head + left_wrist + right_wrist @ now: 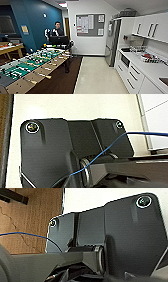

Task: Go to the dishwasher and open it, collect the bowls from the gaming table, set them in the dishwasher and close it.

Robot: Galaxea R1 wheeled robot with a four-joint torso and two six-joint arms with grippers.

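One football table at nine o'clock, one person behind a dark monitor at eleven, pale floor running open at twelve. One steel fridge at one o'clock, white counter with cabinets at three; dishwasher and bowls not spotted, and whether either gripper's fingers are apart, I cannot tell.

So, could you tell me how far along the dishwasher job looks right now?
Nothing looks done yet. The robot faces a kitchenette: the white cabinets are all shut, and no open dishwasher shows. The foosball table stands to its left, a person behind it. Opening, collecting bowls, loading and closing all remain.
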